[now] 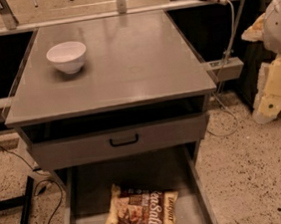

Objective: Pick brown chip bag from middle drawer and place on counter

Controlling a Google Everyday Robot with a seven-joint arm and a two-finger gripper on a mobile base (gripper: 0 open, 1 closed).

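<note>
Item: brown chip bag (142, 210), lying flat near the front of the pulled-out middle drawer (137, 177), label up. Counter (126, 70) above carries a white bowl (66, 56) at the back left. Gripper (269, 100) hangs off to the right, well apart from the drawer and holding nothing; it is open. Step, as I judge it: approach, bag not yet grasped. Next call: reach down into the drawer over the bag.
</note>
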